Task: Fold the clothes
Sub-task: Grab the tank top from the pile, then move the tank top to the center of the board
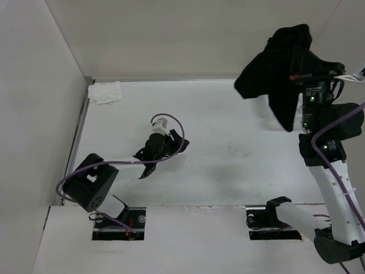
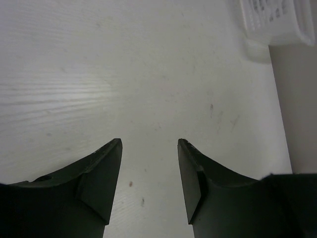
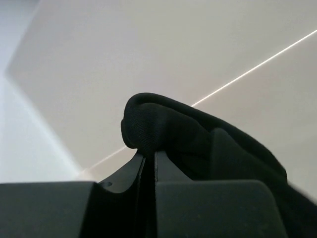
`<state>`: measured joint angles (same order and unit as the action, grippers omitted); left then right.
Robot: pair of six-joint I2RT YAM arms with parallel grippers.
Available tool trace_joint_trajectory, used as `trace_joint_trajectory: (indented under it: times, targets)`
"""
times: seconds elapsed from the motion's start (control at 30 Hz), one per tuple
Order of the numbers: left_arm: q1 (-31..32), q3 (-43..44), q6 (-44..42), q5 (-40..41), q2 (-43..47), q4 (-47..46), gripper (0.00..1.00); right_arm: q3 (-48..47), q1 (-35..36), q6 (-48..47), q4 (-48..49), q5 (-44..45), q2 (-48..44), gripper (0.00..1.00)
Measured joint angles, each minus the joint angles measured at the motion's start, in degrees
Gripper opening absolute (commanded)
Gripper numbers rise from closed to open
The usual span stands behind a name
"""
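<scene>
right pincer [image 3: 149,157] clamped on black garment [image 1: 268,68], left pincer [image 2: 149,143] agape

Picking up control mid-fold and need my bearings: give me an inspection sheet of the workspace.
Surface: white table, faint marks.
Job's things: black garment hanging in the air, bunched, far right.
Clutter: white cloth in the far left corner; white slatted object by the table edge.
Grippers: left gripper open above bare table; right gripper shut on the garment.
Cables: purple cables loop along both arms.
Surroundings: plain white walls.
</scene>
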<state>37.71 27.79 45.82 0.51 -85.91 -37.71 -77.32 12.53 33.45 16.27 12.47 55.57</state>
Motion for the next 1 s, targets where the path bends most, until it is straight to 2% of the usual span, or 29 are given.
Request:
trace_joint_trajectory:
  times: [0.07, 0.13, 0.2, 0.23, 0.33, 0.37, 0.4, 0.47, 0.5, 0.57, 0.6, 0.63, 0.67, 0.73, 0.9, 1.0]
  targets:
    - [-3.91, -1.84, 1.40, 0.17, 2.86, 0.11, 0.48, 1.31, 5.84, 0.44, 0.13, -1.11, -0.61, 0.12]
    - [-9.07, -4.31, 3.19, 0.50, 7.26, 0.48, 0.48, 6.51, 11.02, 1.81, 1.62, -1.40, -1.73, 0.22]
    - [-14.43, -6.54, 4.76, 0.70, 12.20, 1.18, 0.49, 14.64, 15.21, 4.42, 4.26, -1.57, -1.88, 0.42]
    - [-16.74, -7.41, 5.40, 1.05, 14.51, 1.49, 0.49, 19.54, 16.96, 6.21, 5.68, -1.79, -0.79, 0.56]
    - [-20.68, -9.03, 6.82, 1.90, 19.82, 2.58, 0.49, 28.15, 18.71, 9.49, 4.92, -3.56, 7.28, 0.72]
    - [-20.98, -9.14, 7.15, 2.21, 21.05, 3.45, 0.49, 31.17, 18.97, 10.16, 1.44, -4.94, 13.81, 0.73]
    - [-20.74, -9.11, 7.15, 2.32, 21.27, 3.89, 0.48, 32.68, 19.02, 10.32, -1.18, -5.20, 15.91, 0.69]
    - [-19.76, -9.07, 6.88, 2.60, 21.27, 5.49, 0.45, 35.85, 19.10, 9.60, -6.67, -4.48, 16.61, 0.45]
    - [-18.84, -9.07, 6.60, 2.75, 21.29, 6.82, 0.42, 36.72, 19.32, 8.87, -9.11, -3.43, 15.26, 0.20]
    - [-17.38, -9.07, 5.81, 3.41, 21.40, 8.48, 0.40, 36.92, 19.85, 8.48, -10.78, -1.81, 12.76, 0.12]
    - [-16.31, -9.05, 5.01, 4.11, 21.64, 9.84, 0.40, 36.94, 20.20, 7.93, -11.47, -1.18, 11.34, 0.10]
    - [-14.62, -8.96, 3.78, 5.07, 22.10, 11.89, 0.39, 36.98, 20.72, 7.93, -12.44, -0.28, 9.88, 0.13]
    - [-13.18, -8.76, 2.69, 5.92, 22.49, 13.77, 0.39, 37.16, 21.42, 7.96, -14.16, 0.96, 8.37, 0.23]
    - [-10.75, -8.11, 1.05, 7.15, 22.60, 16.46, 0.39, 40.09, 22.77, 9.25, -16.33, 4.11, 6.73, 0.34]
    - [4.57, -3.61, -3.30, 10.49, 19.65, 23.54, 0.36, 49.81, 23.91, 12.46, -24.59, 8.11, 3.67, 0.37]
    - [8.11, -3.50, -4.09, 14.64, 19.37, 26.34, 0.38, 52.17, 23.93, 13.40, -26.71, 8.55, 1.20, 0.44]
